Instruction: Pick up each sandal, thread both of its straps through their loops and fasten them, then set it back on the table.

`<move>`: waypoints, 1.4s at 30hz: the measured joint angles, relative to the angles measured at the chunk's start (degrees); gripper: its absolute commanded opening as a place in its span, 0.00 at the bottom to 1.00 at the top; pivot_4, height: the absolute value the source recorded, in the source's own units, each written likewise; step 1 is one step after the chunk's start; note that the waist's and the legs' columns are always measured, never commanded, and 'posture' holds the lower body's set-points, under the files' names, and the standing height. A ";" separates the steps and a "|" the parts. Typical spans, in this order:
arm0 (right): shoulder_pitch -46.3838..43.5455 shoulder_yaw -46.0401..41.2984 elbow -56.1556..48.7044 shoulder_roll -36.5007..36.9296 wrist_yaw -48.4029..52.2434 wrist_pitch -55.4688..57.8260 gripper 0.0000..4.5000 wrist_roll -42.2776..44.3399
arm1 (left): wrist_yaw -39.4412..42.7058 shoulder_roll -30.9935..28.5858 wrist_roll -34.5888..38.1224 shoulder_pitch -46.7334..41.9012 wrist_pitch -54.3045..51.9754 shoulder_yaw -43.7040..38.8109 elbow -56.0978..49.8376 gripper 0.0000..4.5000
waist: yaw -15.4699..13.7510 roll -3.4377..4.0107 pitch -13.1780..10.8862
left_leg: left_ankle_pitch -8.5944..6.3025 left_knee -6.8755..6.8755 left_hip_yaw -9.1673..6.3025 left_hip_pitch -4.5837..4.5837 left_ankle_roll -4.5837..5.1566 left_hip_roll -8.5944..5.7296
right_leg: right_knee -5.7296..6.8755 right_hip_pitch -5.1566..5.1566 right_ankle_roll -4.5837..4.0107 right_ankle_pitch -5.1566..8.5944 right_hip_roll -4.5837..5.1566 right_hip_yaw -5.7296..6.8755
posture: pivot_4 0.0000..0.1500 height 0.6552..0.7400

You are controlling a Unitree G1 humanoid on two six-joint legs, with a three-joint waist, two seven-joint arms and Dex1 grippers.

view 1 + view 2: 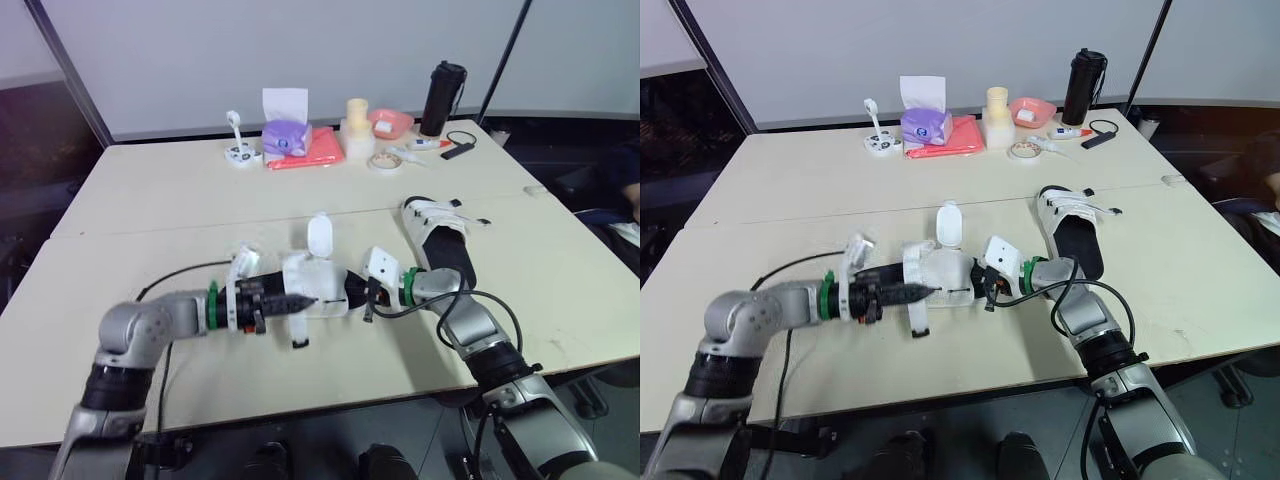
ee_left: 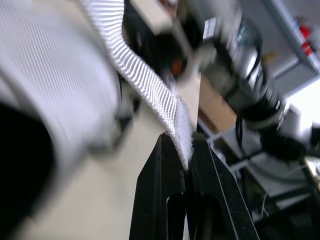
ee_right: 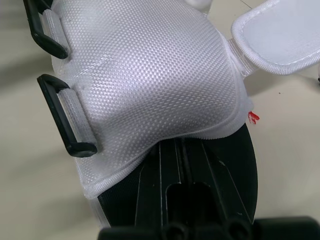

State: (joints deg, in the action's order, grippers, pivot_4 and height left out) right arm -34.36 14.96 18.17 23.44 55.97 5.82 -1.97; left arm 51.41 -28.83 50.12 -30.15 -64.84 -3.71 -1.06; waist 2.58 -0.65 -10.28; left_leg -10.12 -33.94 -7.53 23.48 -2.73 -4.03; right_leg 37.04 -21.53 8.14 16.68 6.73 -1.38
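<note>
A white sandal [image 1: 315, 285] sits in the near middle of the table [image 1: 150, 200], between the two grippers. Its long axis runs roughly left to right. Its black-soled end points right, toward the right gripper [image 1: 357, 290]. Whether that end is the heel or the toe I cannot tell, nor whether the sole touches the table.

The left gripper [image 2: 184, 150] comes in from the left, its fingers pinched tight on the fuzzy end of a white woven strap [image 2: 145, 80]. The strap stretches taut from the fingertips back to the sandal.

The right gripper reaches in from the right. Its fingers are narrow, nearly together, and lie along the black footbed gripping that end, with the tips tucked under the white upper. In the right wrist view two black loops [image 3: 65, 115] show on one side of the upper. A wide strap flap [image 1: 318, 235] stands out from the sandal's far side.

A second sandal [image 1: 440, 240] lies flat on the table, right of the right gripper. Its long axis runs from far left to near right.

A black bottle [image 1: 441, 98] and other small items stand at the far edge.
</note>
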 measured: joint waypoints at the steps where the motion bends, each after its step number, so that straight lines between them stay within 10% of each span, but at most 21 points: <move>1: -0.04 0.07 0.00 -0.02 0.00 0.00 0.00 -0.01 | 0.58 -0.07 -0.02 -1.59 0.16 -0.11 1.86 0.01 | 0.04 0.00 0.00 | 0.00 0.01 0.01 0.00 0.00 0.00 | 0.00 0.00 0.00 0.00 0.00 0.00 | 1.00 1.00; 15: 0.09 0.33 -0.60 -0.09 -0.48 0.17 0.00 -0.18 | 11.65 3.46 -7.42 -16.65 7.94 1.35 31.27 0.01 | 0.12 -0.06 -0.02 | 0.00 0.04 0.05 -0.02 0.00 0.00 | 0.00 0.00 0.03 0.00 -0.03 0.03 | 1.00 1.00; 42: 0.81 0.37 -2.59 0.08 -1.19 1.83 0.00 -0.66 | 20.77 5.00 -19.78 -16.74 19.28 8.20 31.34 0.01 | -0.02 -0.07 -0.03 | -0.01 0.06 0.04 -0.02 -0.01 -0.01 | -0.04 0.03 0.06 0.02 -0.02 0.03 | 1.00 1.00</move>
State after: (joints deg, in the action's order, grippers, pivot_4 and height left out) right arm -33.54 15.33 15.58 23.52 54.77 7.65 -2.63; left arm 72.18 -23.83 30.34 -46.89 -45.56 4.49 30.29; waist 2.56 -0.72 -10.31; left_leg -10.12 -33.87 -7.49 23.47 -2.74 -4.04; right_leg 36.99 -21.50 8.20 16.70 6.72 -1.35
